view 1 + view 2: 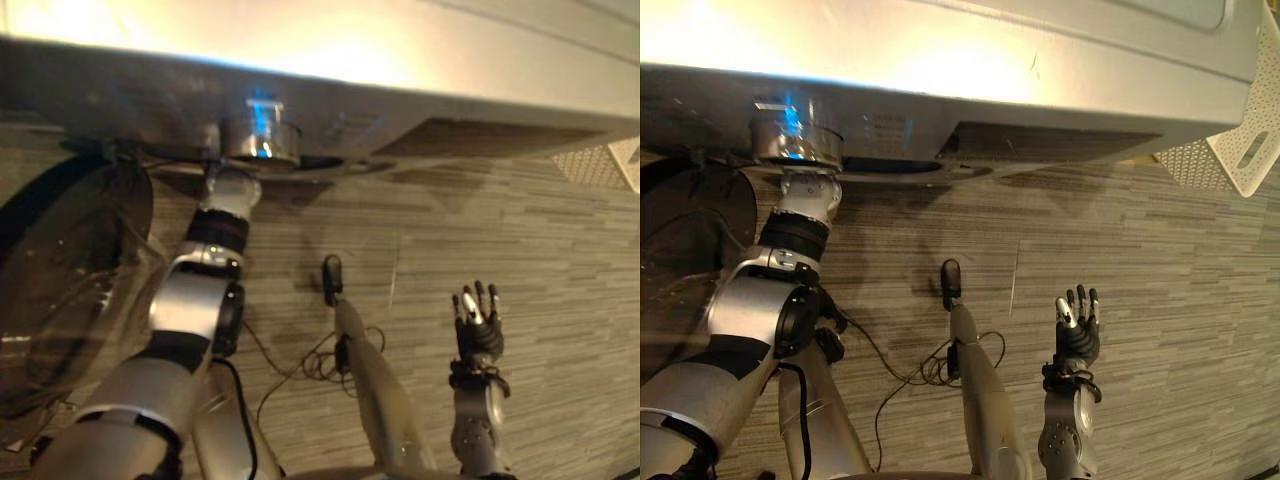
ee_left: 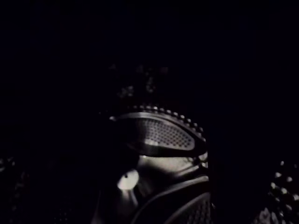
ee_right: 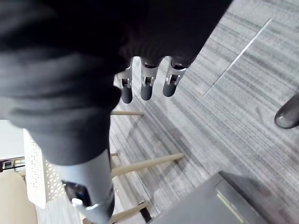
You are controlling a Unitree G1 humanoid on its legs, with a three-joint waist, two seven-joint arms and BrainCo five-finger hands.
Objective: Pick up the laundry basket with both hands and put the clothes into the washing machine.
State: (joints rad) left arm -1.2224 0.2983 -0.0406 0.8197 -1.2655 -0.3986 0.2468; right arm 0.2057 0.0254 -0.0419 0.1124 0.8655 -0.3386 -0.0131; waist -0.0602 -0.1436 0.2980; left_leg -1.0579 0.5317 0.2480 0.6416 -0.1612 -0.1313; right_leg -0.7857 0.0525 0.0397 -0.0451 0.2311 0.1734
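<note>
The white laundry basket (image 1: 1225, 165), its wall pierced with small holes and cut by a slot handle, stands raised on pale wooden legs at the robot's right. It sits just past the corner of the silver-grey washing machine (image 1: 990, 70), well apart from both hands. The edge of the head views crops it, so its contents cannot be made out. In the right wrist view the same pierced wall sits next to the pale wooden legs (image 3: 145, 163), and how they join the basket is unclear.

The machine's round dark-glass door (image 1: 70, 270) hangs swung open on the robot's left. The left arm (image 1: 215, 240) reaches up past a chrome ring (image 1: 258, 135) under the machine's front edge, and the left hand is hidden in the opening. Whether it is apart or clamped on anything cannot be told.

The left wrist view is almost black. It shows a perforated ridge of the drum (image 2: 161, 133) and a pale patch below it that is too dim to name.

The right hand (image 1: 478, 325) hangs over the grey striped floor with its fingers (image 3: 145, 88) straight and spread, holding nothing. Open planking lies all round it, between the machine's front and the basket. The machine's long front edge closes off the far side of that space, and the open door closes the left.
</note>
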